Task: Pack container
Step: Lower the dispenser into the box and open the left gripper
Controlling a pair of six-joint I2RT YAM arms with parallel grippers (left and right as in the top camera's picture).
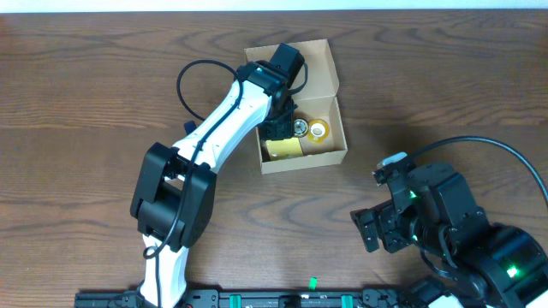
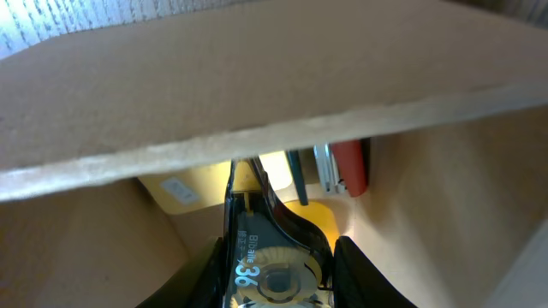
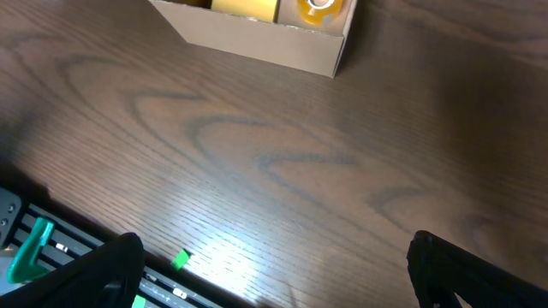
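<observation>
The container, a tan cardboard box with its flap lid standing open at the back, sits at the middle of the table. My left gripper reaches down into it. In the left wrist view it is shut on a dark see-through correction tape dispenser marked "36", just behind a cardboard edge. A yellow item, a yellow tape roll and a red item lie inside. My right gripper stands open and holds nothing over the table at the front right, apart from the box.
A black rail runs along the table's front edge, with a small green piece beside it. The left arm's black cable loops left of the box. The right arm's cable arcs at the right.
</observation>
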